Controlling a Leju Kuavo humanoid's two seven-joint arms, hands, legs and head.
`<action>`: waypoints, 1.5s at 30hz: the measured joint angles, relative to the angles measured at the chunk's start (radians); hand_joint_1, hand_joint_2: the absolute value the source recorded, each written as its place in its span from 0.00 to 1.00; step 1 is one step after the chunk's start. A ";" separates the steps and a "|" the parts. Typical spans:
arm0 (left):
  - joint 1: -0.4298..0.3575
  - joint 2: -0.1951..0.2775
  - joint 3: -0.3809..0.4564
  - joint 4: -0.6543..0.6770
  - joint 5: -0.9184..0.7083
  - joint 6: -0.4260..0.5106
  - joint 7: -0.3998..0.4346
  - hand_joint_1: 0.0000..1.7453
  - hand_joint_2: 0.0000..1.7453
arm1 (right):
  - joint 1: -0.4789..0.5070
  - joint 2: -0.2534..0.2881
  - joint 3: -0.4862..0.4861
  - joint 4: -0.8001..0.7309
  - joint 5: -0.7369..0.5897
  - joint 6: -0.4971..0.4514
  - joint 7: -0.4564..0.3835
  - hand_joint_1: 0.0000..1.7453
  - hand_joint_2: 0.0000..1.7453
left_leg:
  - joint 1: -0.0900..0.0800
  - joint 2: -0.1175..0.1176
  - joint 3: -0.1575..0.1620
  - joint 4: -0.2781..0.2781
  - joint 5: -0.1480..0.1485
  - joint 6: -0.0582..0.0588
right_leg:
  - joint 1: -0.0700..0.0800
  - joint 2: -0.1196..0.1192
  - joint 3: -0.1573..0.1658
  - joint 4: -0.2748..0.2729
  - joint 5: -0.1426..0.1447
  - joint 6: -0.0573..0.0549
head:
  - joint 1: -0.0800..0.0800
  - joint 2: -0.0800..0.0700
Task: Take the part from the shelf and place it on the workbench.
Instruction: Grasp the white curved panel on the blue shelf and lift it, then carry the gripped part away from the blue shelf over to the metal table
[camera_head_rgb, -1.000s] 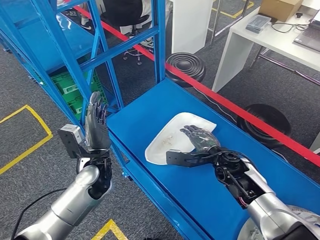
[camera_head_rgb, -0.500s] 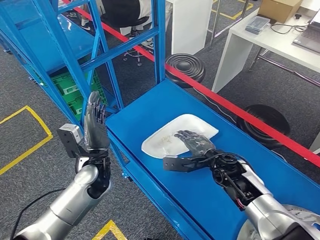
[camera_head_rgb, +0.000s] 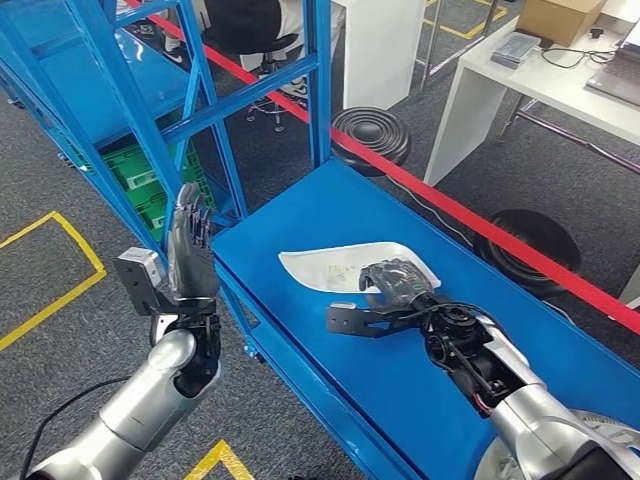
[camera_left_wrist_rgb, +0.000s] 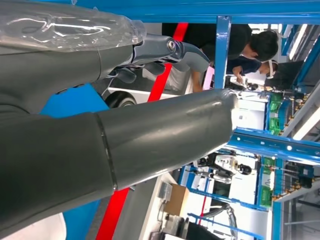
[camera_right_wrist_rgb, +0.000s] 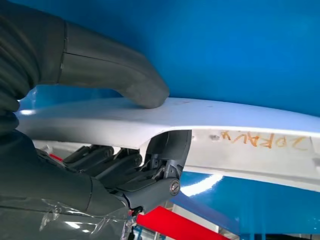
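Note:
The white curved plastic part (camera_head_rgb: 332, 268) is tilted up off the blue shelf deck (camera_head_rgb: 362, 390), its left tip in the air. My right hand (camera_head_rgb: 396, 282) grips its near edge. In the right wrist view the thumb (camera_right_wrist_rgb: 113, 75) presses one face of the part (camera_right_wrist_rgb: 245, 135) and the dark fingers (camera_right_wrist_rgb: 113, 162) curl under the other; orange writing marks the part. My left hand (camera_head_rgb: 190, 250) stands raised and open beside the deck's left corner, holding nothing. The left wrist view shows that hand (camera_left_wrist_rgb: 94, 100) with straight fingers.
Blue frame posts (camera_head_rgb: 321, 80) rise at the deck's far left end. A green crate (camera_head_rgb: 147, 185) sits low behind them. A red strip (camera_head_rgb: 468, 215) runs along the far side, with black round objects (camera_head_rgb: 371, 135) and a white table (camera_head_rgb: 543, 80) beyond.
The part lay flat under my right hand; now the hand has closed on it and tipped it up off the deck. The left arm has not moved.

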 joint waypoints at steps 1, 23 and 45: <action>0.000 0.000 0.000 0.000 -0.001 -0.001 0.000 0.00 0.00 | -0.001 0.000 0.000 0.000 -0.001 -0.002 0.001 1.00 1.00 | 0.000 0.000 0.000 0.000 0.000 0.000 | 0.000 0.000 0.000 0.000 0.000 0.000 | 0.000 0.000; 0.035 0.009 0.025 -0.033 -0.011 0.024 0.004 0.00 0.00 | 0.000 -0.001 -0.076 -0.048 -0.185 -0.145 -0.015 1.00 1.00 | 0.000 0.000 0.000 0.000 0.000 0.000 | 0.000 0.000 0.000 0.000 0.000 0.000 | 0.000 0.000; 0.039 0.019 0.026 -0.044 -0.022 0.030 0.022 0.00 0.00 | 0.105 -0.054 -0.229 -0.285 -0.464 -0.269 -0.016 1.00 1.00 | 0.000 0.000 0.000 0.000 -0.002 -0.001 | 0.000 0.000 0.000 0.000 -0.001 0.000 | 0.000 0.000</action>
